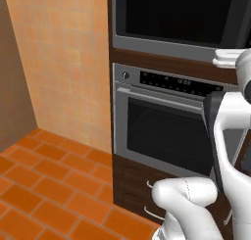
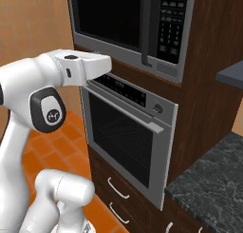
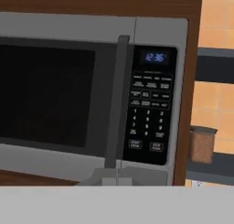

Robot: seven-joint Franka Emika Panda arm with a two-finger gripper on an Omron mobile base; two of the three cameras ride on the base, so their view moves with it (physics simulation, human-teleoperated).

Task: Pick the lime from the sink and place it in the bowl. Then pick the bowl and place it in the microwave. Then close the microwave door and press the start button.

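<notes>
- Microwave door looks shut; lime and bowl presumably inside.
- My gripper is closed, empty, facing the button panel at 1 o'clock.
- Left: press start.

The gripper is shut, its tips pressed together. Right above it is the microwave with its door closed. The button strip sits just up and right. A brown jar stands farther right.
</notes>
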